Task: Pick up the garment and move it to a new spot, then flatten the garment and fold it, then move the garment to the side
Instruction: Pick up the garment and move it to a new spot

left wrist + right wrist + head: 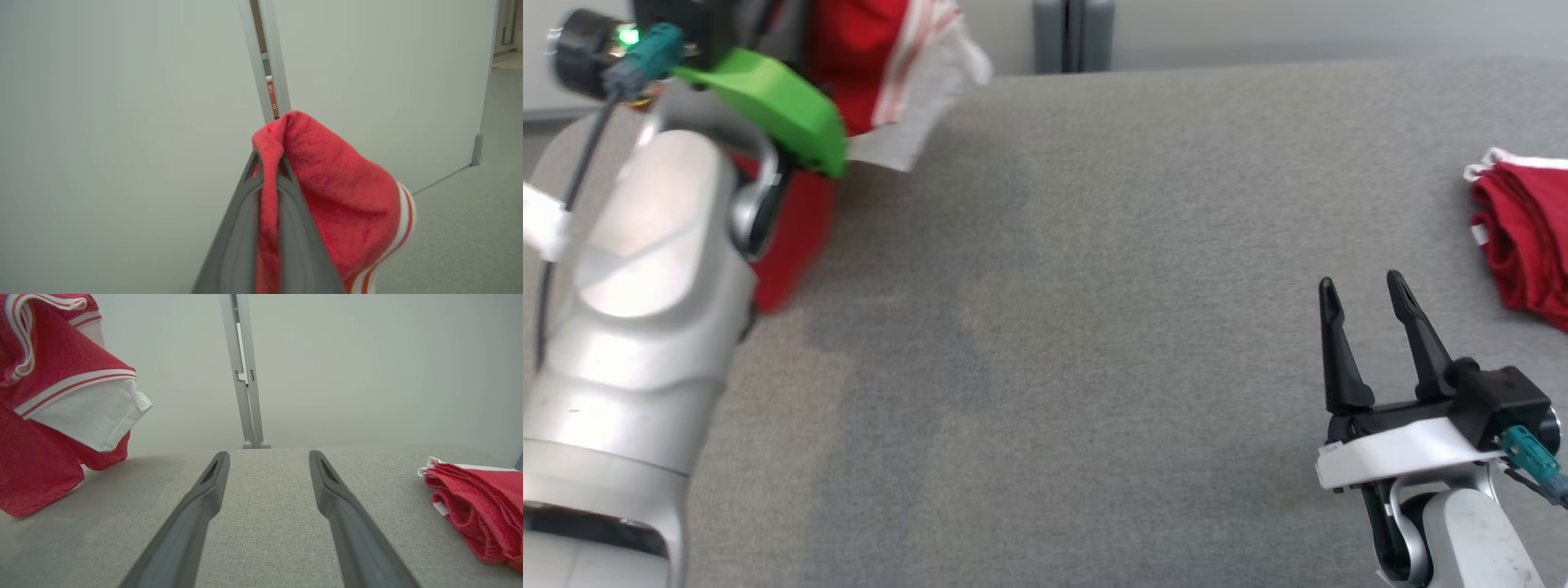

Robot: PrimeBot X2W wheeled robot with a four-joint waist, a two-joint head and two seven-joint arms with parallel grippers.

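The garment (pixel 849 49) is red with a white, red-striped sleeve. It hangs above the far left of the grey table (pixel 1094 327), partly behind my left arm's green wrist cover (pixel 776 106). In the left wrist view my left gripper (pixel 267 163) is shut on a fold of the garment (pixel 335 192), and red cloth bulges out above the fingertips. The right wrist view shows the garment (pixel 49 416) hanging at the left, its lower edge near the tabletop. My right gripper (pixel 1364 286) stands open over the table's near right, with nothing between its fingers (pixel 196 514).
A second red garment (pixel 1527 237), folded in a heap, lies at the table's right edge, right of my right gripper; it also shows in the right wrist view (pixel 482 510). A grey post (pixel 1074 33) and a pale wall stand behind the table.
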